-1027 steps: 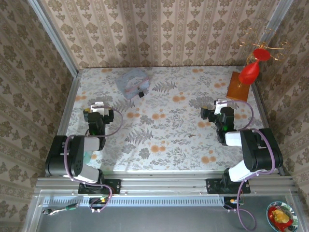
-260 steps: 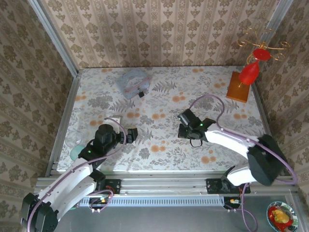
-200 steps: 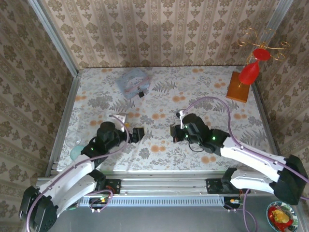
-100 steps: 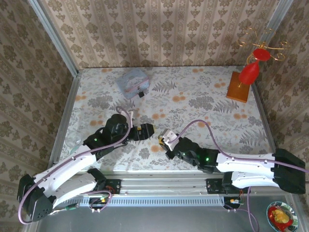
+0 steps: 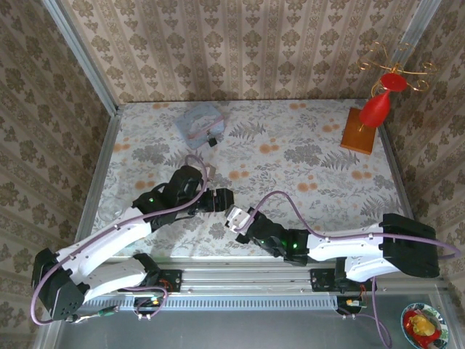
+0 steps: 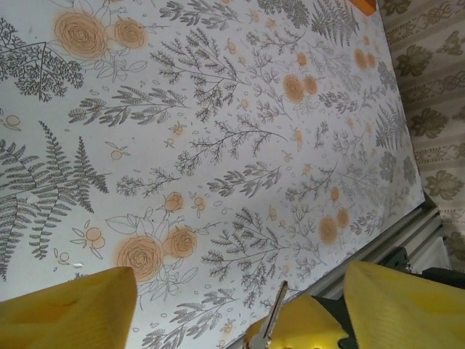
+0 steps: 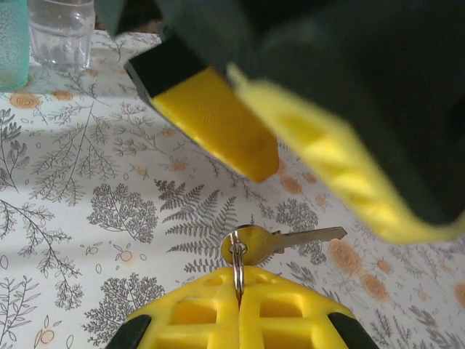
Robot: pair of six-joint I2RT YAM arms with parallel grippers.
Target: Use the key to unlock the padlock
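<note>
Padlock (image 5: pixel 213 141) beside zip bag, end effector (image 7: pixel 238 292) holding key (image 7: pixel 290 240)

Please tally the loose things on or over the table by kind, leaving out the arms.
zip bag: 1
padlock: 1
key, its ring pinched in the right pincer: 1
glasses, a clear glass and a teal glass: 2
red ornament on its wooden stand: 1
Total: 6
</note>
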